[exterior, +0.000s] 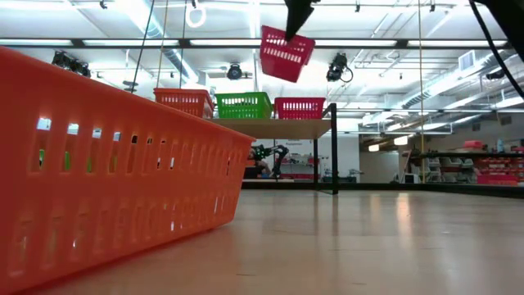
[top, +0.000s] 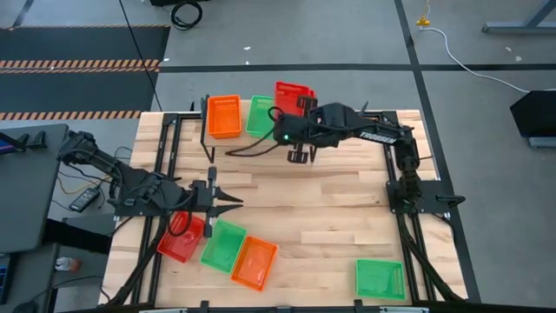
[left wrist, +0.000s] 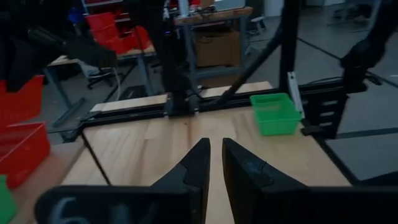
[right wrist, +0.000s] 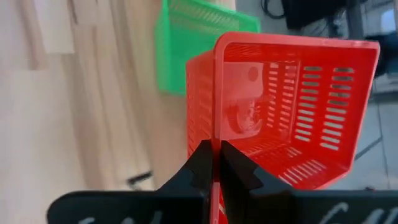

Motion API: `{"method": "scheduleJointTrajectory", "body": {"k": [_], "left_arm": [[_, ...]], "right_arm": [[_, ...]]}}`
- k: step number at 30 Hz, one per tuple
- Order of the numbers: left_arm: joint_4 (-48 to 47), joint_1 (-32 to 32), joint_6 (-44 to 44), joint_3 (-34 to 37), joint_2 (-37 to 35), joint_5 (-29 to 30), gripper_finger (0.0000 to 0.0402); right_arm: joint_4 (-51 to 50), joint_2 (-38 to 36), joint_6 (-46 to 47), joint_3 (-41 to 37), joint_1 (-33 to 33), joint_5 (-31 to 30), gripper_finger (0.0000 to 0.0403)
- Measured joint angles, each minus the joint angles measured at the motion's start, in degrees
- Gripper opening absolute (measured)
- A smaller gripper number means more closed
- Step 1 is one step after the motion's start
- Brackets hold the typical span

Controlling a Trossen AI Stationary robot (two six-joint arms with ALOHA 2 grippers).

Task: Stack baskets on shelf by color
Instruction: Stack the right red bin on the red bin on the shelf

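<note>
My right gripper (top: 300, 111) is over the far shelf (exterior: 286, 129) and is shut on a red basket (exterior: 286, 53), which hangs tilted above the shelf. On the shelf top stand an orange basket (top: 224, 116), a green basket (top: 261, 116) and a red basket (exterior: 299, 107); in the high view the held basket hides the red one. My left gripper (top: 230, 202) is high near the table's left side with its fingers a narrow gap apart, holding nothing. My right gripper pinches one wall of the red basket at its rim (right wrist: 215, 134), next to a corner, with one finger inside the basket and one outside. The fingers come from above. The basket is lifted clear and hangs tilted below them (exterior: 286, 53), above the shelf.
Near the table's front left lie a red basket (top: 181, 236), a green basket (top: 224, 245) and an orange basket (top: 254, 263), close together. Another green basket (top: 380, 279) sits at the front right. The orange one fills the left of the low view (exterior: 115, 164). Black frame rails run along both table sides.
</note>
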State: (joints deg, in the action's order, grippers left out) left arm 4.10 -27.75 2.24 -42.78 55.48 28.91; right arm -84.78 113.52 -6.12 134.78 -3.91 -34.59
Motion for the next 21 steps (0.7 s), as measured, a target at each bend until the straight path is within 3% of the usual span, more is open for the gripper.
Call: {"method": "scheduleJointTrajectory", "body": {"k": [4,16,21], "left_arm": [[-0.1,1.6,0.0,0.0,0.0,0.0,0.005],[-1.4,2.2,-0.1,0.0,0.0,0.0,0.005],[-1.4,2.1,-0.1,0.0,0.0,0.0,0.005]], "right_arm": [[1.9,-0.2,-4.8,0.0,-4.2,2.6,0.002],[2.2,-0.2,-4.0,-0.2,-14.4,15.0,0.002],[1.5,-0.2,-3.9,-0.2,-15.4,15.2,0.002]]}}
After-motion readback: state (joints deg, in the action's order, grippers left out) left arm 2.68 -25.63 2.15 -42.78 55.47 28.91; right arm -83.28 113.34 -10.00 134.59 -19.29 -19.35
